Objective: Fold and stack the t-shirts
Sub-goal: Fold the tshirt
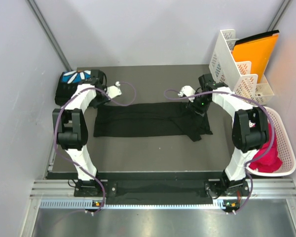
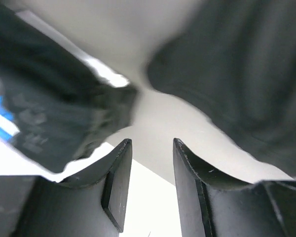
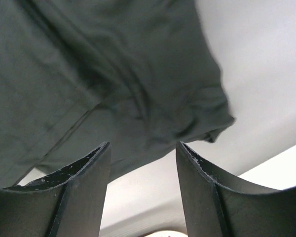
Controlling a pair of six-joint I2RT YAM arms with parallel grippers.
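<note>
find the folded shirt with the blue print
Top view: the folded t-shirt lies at the far-left corner of the table, behind the left arm, up-left of the spread black t-shirt.

My left wrist view is smeared — the folded black t-shirt with the blue-and-white petal print (image 2: 49,118) is only a blur. Overhead, my left arm (image 1: 84,96) covers its near right corner.

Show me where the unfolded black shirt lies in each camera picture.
Top external: the unfolded black shirt lies mid-table, stretched left to right.
Left wrist: upper right, blurred.
Right wrist: upper left, filling most of the picture.
Shared landmark: the bare table bordering the cloth.
</note>
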